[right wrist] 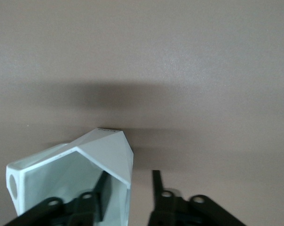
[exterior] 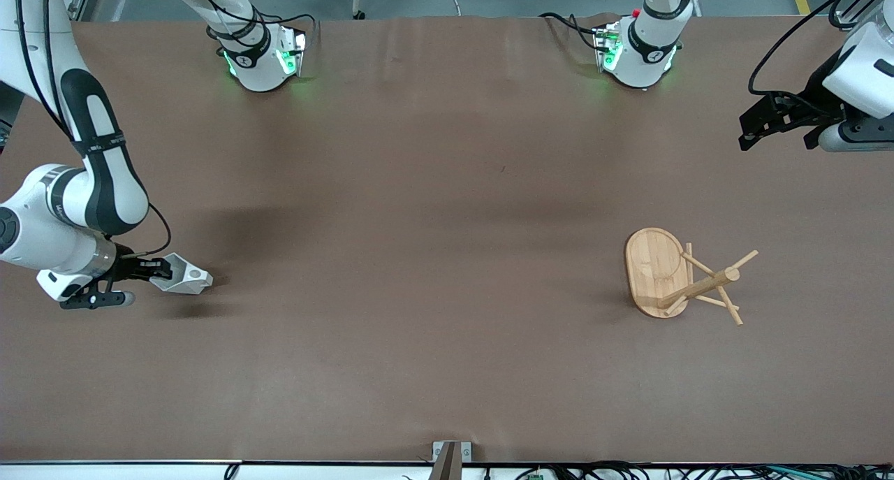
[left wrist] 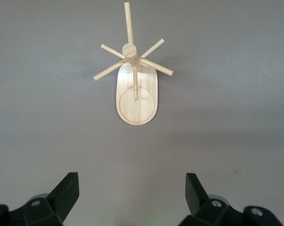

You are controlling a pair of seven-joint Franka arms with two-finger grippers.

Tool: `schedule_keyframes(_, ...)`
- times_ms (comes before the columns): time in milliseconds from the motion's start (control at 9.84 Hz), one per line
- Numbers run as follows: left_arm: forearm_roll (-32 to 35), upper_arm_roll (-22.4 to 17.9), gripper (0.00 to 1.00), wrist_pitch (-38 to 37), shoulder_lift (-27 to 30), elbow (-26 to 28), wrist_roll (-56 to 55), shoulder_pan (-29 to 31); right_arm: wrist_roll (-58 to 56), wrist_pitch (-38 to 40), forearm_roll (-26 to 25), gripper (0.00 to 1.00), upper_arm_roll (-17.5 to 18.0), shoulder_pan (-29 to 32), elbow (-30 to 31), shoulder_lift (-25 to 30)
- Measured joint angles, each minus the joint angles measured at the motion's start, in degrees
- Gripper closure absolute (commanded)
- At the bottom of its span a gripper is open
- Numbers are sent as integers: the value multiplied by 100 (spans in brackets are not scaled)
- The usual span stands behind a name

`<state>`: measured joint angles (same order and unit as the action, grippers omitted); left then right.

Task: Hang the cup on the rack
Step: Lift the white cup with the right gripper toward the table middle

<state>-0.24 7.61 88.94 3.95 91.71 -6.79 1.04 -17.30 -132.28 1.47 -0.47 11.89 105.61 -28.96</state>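
The right gripper (exterior: 157, 274) is closing on the cup (exterior: 183, 275) at the right arm's end; its wrist view shows the jaws still apart around the cup's wall. The left gripper (left wrist: 132, 197) waits, jaws spread; its wrist view shows the rack (left wrist: 135, 84) from above.

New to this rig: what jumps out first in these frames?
First the white cup, with the right hand closing on it at the right arm's end of the table, one finger inside the wall and one outside. Next the bamboo rack, standing alone toward the left arm's end. The left hand waits above the table with fingers open, its wrist view looking at the rack.
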Motion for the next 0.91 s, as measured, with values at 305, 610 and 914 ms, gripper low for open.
schedule_keyframes(305,0,0,0,0,0,0,0,1,-3,9,81,100,14,0,-14,5)
schedule_keyframes(610,0,-1,0,0,-1,1,0,3,-18,442,564,100,72,-49,-122,116)
schedule_keyframes(914,0,-3,0,0,-2,2,0,4,-17,1471,1562,100,108,-548,-175,719)
